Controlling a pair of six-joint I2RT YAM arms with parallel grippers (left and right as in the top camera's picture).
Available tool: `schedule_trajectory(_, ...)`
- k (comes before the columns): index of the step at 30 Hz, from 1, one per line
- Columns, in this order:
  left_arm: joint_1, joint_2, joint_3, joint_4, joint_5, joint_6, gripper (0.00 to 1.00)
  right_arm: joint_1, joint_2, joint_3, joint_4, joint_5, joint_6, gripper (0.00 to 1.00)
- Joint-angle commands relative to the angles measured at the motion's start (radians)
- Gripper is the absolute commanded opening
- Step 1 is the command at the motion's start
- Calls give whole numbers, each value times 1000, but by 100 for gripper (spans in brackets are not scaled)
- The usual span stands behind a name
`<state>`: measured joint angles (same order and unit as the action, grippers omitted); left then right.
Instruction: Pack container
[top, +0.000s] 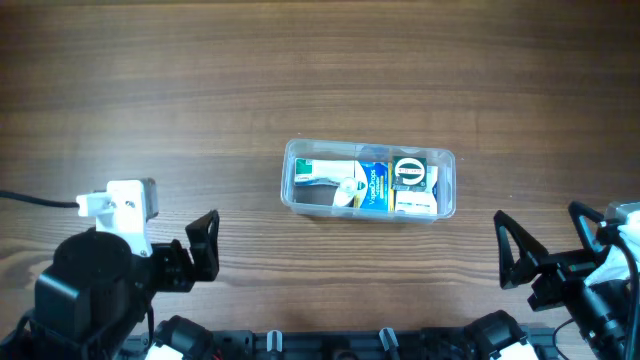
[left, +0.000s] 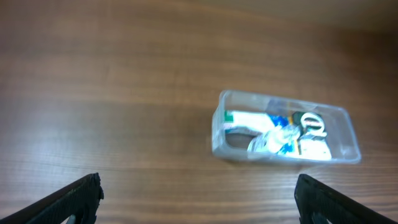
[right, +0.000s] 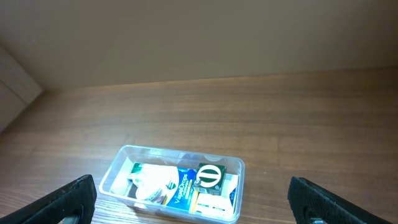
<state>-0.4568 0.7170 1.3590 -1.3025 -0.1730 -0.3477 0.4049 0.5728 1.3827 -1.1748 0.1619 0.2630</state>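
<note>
**Overhead.** The container (top: 300, 147) sits flat on the wooden table (top: 150, 80), just right of the frame's centre, with its long side running left to right. It is a clear, colourless tub with rounded corners and a rim. Inside lie a white-and-green box (top: 320, 172) at the left end, a blue-labelled pack (top: 373, 188) in the middle, and a dark green box (top: 409, 172) with a round white emblem toward the right. I see nothing loose on the table, so I judge the packing done or nearly so. The left gripper (top: 204, 245) is at the lower left and the right gripper (top: 520, 250) at the lower right. Both are well apart from the tub and hold nothing. What remains is best done by staying clear of the tub walls. A light tub like this would probably slide if nudged.

**Left wrist.** The left gripper (left: 199, 190) has its jaws spread wide at the bottom corners, with only bare wood between them. The container (left: 219, 109) is right of centre, upright and slightly blurred. If an item needs seating, I would approach from above rather than from the side.

**Right wrist.** The right gripper (right: 191, 185) is likewise spread wide and empty. The container (right: 115, 168) lies low in the frame between the two fingers but farther off, touching neither. Its contents sit below the rim as far as I can tell.
</note>
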Motion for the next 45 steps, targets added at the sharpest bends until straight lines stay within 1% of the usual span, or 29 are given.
schedule_trajectory(1, -1, 3, 0, 55, 23, 92, 100, 3, -1, 3, 2, 14, -8, 100)
schedule_trajectory(3, 14, -6, -1, 71, 23, 110, 100, 3, -1, 3, 2, 14, -8, 100)
schedule_trajectory(5, 70, -14, -6, 87, 40, 145, 100, 3, -1, 3, 2, 14, -8, 100)
schedule_trajectory(6, 145, -27, -22, 116, 116, 234, 100, 3, -1, 3, 2, 14, -8, 100)
schedule_trajectory(7, 196, -38, -37, 135, 185, 289, 100, 3, -1, 3, 2, 14, -8, 100)
schedule_trajectory(10, 322, -85, -94, 192, 357, 410, 100, 3, -1, 3, 2, 14, -8, 100)
schedule_trajectory(11, 357, -107, -124, 215, 402, 431, 100, 3, -1, 3, 2, 14, -8, 100)
schedule_trajectory(14, 426, -205, -253, 293, 441, 430, 100, 3, -1, 3, 2, 14, -8, 100)
schedule_trajectory(20, 442, -416, -566, 457, 464, 416, 100, 3, -1, 3, 2, 14, -8, 100)
schedule_trajectory(24, 442, -502, -777, 618, 538, 415, 100, 3, -1, 3, 2, 14, -8, 100)
schedule_trajectory(27, 442, -517, -879, 693, 562, 414, 100, 3, -1, 3, 2, 14, -8, 100)
schedule_trajectory(29, 442, -521, -922, 718, 574, 415, 100, 3, -1, 3, 2, 14, -8, 100)
schedule_trajectory(35, 441, -537, -996, 732, 573, 415, 100, 3, -1, 3, 2, 14, -8, 100)
schedule_trajectory(43, 429, -705, -1085, 765, 581, 415, 100, 3, -1, 3, 2, 14, -8, 100)
schedule_trajectory(45, 428, -715, -1110, 774, 586, 415, 100, 3, -1, 3, 2, 14, -8, 100)
